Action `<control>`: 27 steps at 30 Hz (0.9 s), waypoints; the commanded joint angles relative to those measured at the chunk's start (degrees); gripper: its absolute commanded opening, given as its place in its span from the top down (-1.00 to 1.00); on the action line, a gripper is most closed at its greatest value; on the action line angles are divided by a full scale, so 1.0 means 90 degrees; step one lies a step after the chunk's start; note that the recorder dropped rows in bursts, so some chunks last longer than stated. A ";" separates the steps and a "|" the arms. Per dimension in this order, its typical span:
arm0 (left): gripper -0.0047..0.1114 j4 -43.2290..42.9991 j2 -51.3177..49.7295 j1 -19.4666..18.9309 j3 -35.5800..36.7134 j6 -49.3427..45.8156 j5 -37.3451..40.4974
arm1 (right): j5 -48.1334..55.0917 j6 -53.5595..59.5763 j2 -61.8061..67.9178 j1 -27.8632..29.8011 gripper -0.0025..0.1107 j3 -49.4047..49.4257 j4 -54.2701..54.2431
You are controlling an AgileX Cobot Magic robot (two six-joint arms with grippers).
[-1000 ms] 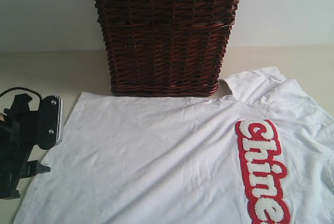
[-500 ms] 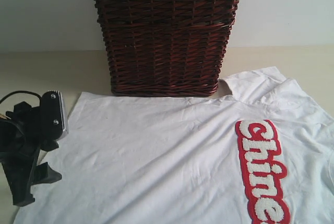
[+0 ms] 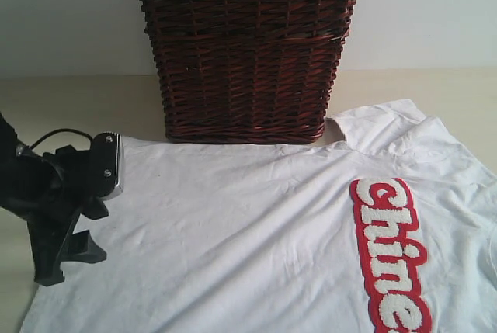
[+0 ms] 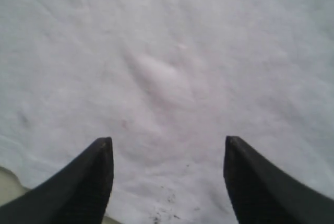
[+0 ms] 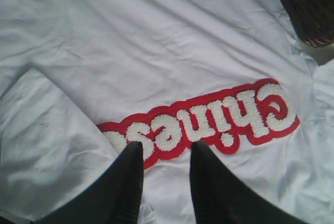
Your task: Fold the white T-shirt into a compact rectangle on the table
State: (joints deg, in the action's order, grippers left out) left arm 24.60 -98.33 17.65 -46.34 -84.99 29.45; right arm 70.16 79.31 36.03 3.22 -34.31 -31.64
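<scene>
**Item: the white T-shirt** (image 3: pixel 256 232)
- Location: spread flat on the table (image 3: pixel 70 100), on the near side of a dark wicker basket (image 3: pixel 245 53). Its far edge runs just beside the basket's foot, and it goes out of view at the near and right sides.
- Appearance: thin white cloth with shallow creases. A red band (image 3: pixel 388 255) with fuzzy white letters runs near-to-far at the right. A sleeve lies at the far right, partly doubled on itself. A few dark specks show in the left wrist view.

**Item: left gripper** (image 4: pixel 167 143)
- State: released, jaws wide apart with nothing between them.
- Location: over the cloth just inside the shirt's left edge. Whether the tips touch the fabric cannot be told.

**Item: right gripper** (image 5: pixel 166 146)
- State: jaws narrowly apart and empty.
- Location: above the red band.

**Step in hand (judged):** the approach for the first fold, with folding not yet begun.

**Next move calls for (judged):** lowering the left jaws onto the left edge, pinching every layer together, then lifting and carrying that edge rightward without dragging the rest of the shirt.
</scene>
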 commanded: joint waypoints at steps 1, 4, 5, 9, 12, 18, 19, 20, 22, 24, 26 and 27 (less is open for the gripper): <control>-0.18 -0.0035 -0.0008 0.0032 -0.0176 -0.0449 0.0083 | -0.0022 -0.0016 -0.0037 -0.0022 0.40 0.0024 -0.0128; -0.42 -0.0035 -0.0008 0.0032 -0.0176 -0.0628 -0.0018 | -0.0022 -0.0016 -0.0037 -0.0022 0.40 0.0024 -0.0128; -0.47 0.0015 -0.0008 0.0032 -0.0176 -0.0628 -0.0079 | -0.0022 -0.0016 -0.0037 -0.0022 0.40 0.0024 -0.0128; -0.50 0.0389 -0.0008 0.0032 -0.0176 -0.0452 -0.0100 | -0.0022 -0.0016 -0.0037 -0.0022 0.40 0.0024 -0.0128; -0.50 0.0534 -0.0022 0.0032 -0.0176 -0.0452 -0.0064 | -0.0022 -0.0016 -0.0037 -0.0022 0.40 0.0024 -0.0128; -0.50 0.0386 -0.0036 0.0032 -0.0163 -0.0420 0.0818 | -0.0022 -0.0016 -0.0037 -0.0022 0.40 0.0024 -0.0128; -0.50 0.0283 -0.0036 0.0032 -0.0163 -0.0411 0.0898 | -0.0022 -0.0016 -0.0037 -0.0022 0.40 0.0024 -0.0128; -0.50 0.0187 -0.0036 0.0032 -0.0163 -0.0411 0.1002 | -0.0022 -0.0016 -0.0037 -0.0022 0.40 0.0024 -0.0128; -0.50 0.0024 -0.0036 0.0032 -0.0163 -0.0346 0.1113 | -0.0022 -0.0016 -0.0037 -0.0022 0.40 0.0024 -0.0145; -0.50 -0.0228 -0.0036 0.0032 -0.0163 -0.0346 0.1141 | -0.0022 -0.0031 -0.0037 -0.0022 0.40 0.0024 -0.0146; -0.50 -0.0545 -0.0036 0.0032 -0.0163 -0.0346 0.1116 | -0.0022 -0.0080 -0.0037 -0.0022 0.40 0.0024 -0.0146; -0.50 -0.0713 -0.0036 0.0005 -0.0163 -0.0346 0.1065 | -0.0022 -0.0144 -0.0037 -0.0022 0.40 0.0024 -0.0146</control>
State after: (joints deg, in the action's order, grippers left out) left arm 22.02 -98.81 17.65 -47.81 -88.66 38.91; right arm 70.16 78.89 36.03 3.22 -34.31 -32.08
